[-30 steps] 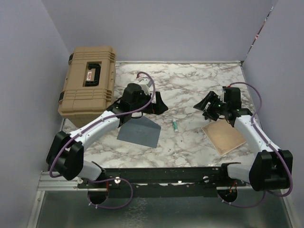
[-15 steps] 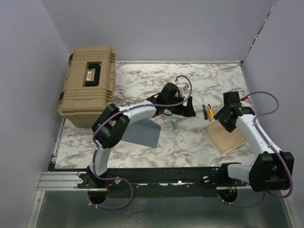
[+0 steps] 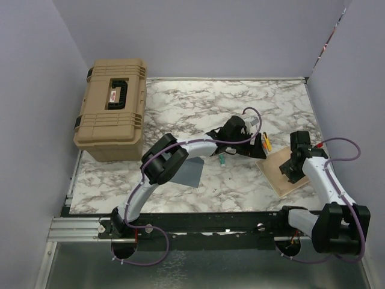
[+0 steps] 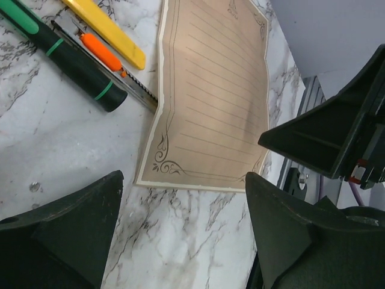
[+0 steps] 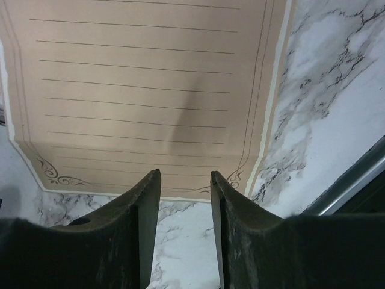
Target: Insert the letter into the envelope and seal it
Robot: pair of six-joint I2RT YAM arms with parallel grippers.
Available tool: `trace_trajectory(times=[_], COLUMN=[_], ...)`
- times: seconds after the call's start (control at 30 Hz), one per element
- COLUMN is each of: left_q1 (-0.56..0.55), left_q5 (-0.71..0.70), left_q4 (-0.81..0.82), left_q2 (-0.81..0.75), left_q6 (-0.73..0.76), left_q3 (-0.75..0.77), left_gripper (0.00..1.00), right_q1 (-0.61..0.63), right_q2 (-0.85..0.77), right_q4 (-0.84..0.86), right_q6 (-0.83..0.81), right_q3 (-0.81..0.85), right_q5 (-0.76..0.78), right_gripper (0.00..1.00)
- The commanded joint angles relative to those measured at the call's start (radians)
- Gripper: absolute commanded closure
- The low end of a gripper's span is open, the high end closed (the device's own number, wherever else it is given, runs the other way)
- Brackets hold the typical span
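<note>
The right hand (image 5: 184, 174) hangs over the near edge of the letter (image 5: 150, 90). Its fingers are drawn in to a narrow gap with nothing between them. Whether the tips touch the paper I cannot tell. The letter lies flat on the worktop (image 3: 198, 108) at the right side, lined face up, with its ornamented border just past the fingertips.

The left hand (image 4: 183, 180) reaches across from the other side, spread wide and empty, poised near the letter's opposite corner. Just beside that corner lie a few tools (image 4: 72, 57), one touching the sheet's edge.

The envelope (image 3: 192, 173) rests well apart to the left, partly under the left arm, with a small green item (image 3: 222, 159) between it and the letter. A tan case (image 3: 111, 108) sits at the far left.

The step in hand looks like lifting the letter. A thin sheet lying flat gives little to pinch. The right hand should therefore press lightly at the edge and draw the paper into a small buckle before closing on it. The left hand can steady the far corner, but it should keep clear of the tools. A gentle grip near the border should avoid a crease.
</note>
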Motion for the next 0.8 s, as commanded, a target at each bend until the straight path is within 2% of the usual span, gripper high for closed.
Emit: trace_trajectory(times=[0.0, 0.43, 0.6, 0.77], left_q1=[-0.016, -0.029, -0.036, -0.036], left_q5=[0.006, 0.000, -0.017, 0.033], left_q4=[0.076, 0.086, 0.082, 0.065], left_q2=[0.062, 0.219, 0.234, 0.254], left_q6=[-0.037, -0.061, -0.069, -0.109], left_q3=[0.056, 0.215, 0.206, 0.204], left_gripper=[0.17, 0.16, 0.16, 0.17], right_q1=[-0.059, -0.117, -0.121, -0.122], right_q2=[0.004, 0.049, 0.078, 0.088], right_q4=[0.007, 0.040, 0.047, 0.052], right_q6=[0.027, 0.033, 0.026, 0.016], right_q3=[-0.051, -0.102, -0.107, -0.102], right_q5=[-0.107, -0.214, -0.230, -0.230], right_gripper=[0.58, 0.61, 0.61, 0.61])
